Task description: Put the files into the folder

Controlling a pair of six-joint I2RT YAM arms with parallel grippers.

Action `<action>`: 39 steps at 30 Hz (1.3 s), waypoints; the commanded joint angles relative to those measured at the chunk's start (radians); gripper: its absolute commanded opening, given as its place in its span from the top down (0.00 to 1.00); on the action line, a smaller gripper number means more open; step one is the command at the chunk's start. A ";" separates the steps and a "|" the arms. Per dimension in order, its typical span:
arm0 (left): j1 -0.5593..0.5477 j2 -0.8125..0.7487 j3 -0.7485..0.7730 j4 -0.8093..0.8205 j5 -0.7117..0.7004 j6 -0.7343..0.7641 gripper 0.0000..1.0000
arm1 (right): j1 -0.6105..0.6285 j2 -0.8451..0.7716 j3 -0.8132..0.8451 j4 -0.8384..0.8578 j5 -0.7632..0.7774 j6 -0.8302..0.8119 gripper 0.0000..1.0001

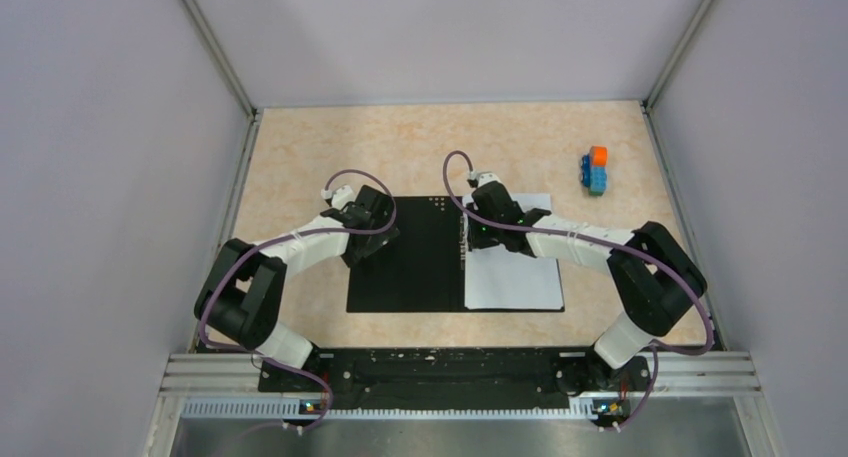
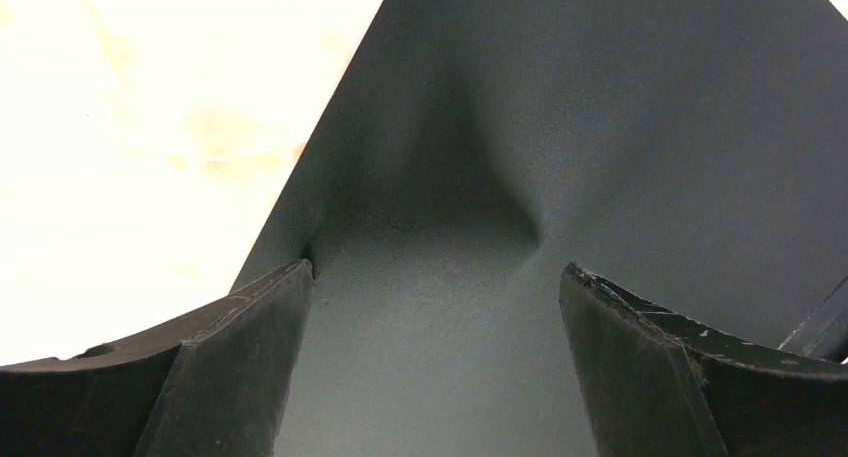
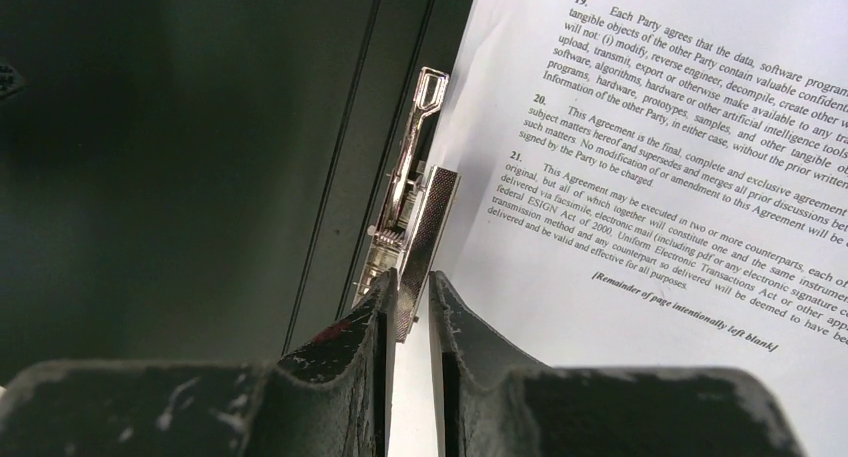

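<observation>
The folder [image 1: 420, 267] lies open on the table, black inside facing up, and also shows in the left wrist view [image 2: 600, 97] and the right wrist view [image 3: 200, 127]. The files [image 1: 515, 277] lie on its right half, the top sheet [image 3: 650, 127] showing printed text. My left gripper [image 1: 365, 227] hangs wide open just over the left flap near its outer edge [image 2: 437, 272], holding nothing. My right gripper [image 1: 480, 232] is at the central metal clip [image 3: 415, 147]. Its jaws [image 3: 410, 282] stand a narrow gap apart, with the end of the clip's lever [image 3: 430, 207] loosely between the tips.
An orange-and-blue toy block stack [image 1: 596, 170] stands at the back right of the table. Grey walls with metal corner posts close in the table [image 1: 300, 147] on three sides. Bare tabletop [image 2: 120, 127] shows left of the folder.
</observation>
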 commanded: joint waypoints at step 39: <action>0.002 0.079 0.002 -0.023 0.018 -0.050 0.02 | 0.015 -0.085 -0.113 0.069 -0.053 0.052 0.90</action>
